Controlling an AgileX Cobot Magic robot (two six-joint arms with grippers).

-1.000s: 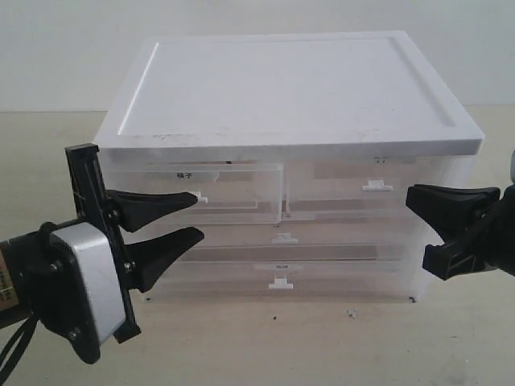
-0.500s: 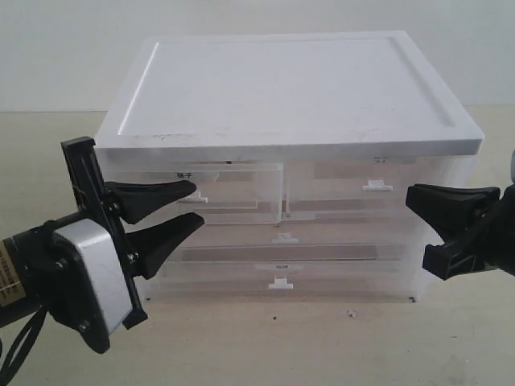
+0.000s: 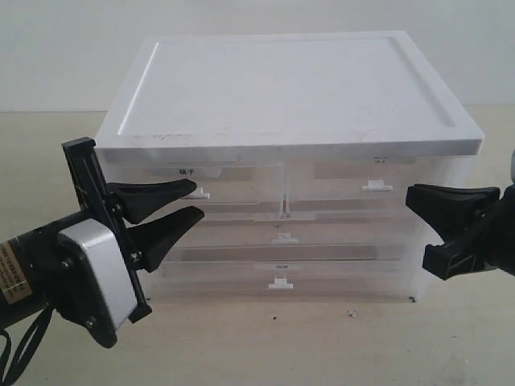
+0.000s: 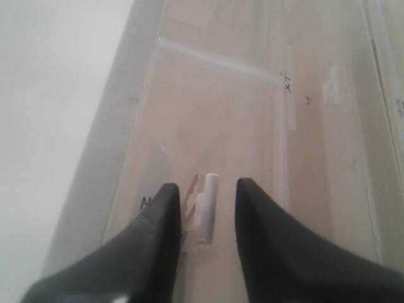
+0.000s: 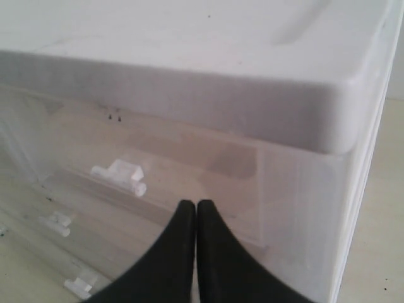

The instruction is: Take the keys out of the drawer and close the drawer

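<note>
Drawer on my feed is the top-left half-width one in the white-topped cabinet on the table. It's cloudy see-through plastic with a small white tab handle. Its white label has two bold dark characters, too blurry for me to read. Left claw is open, one finger on each side of the tab, not pinching it. Right claw is closed on nothing, off by the cabinet's right end. Can't make out the keys through the plastic.
</note>
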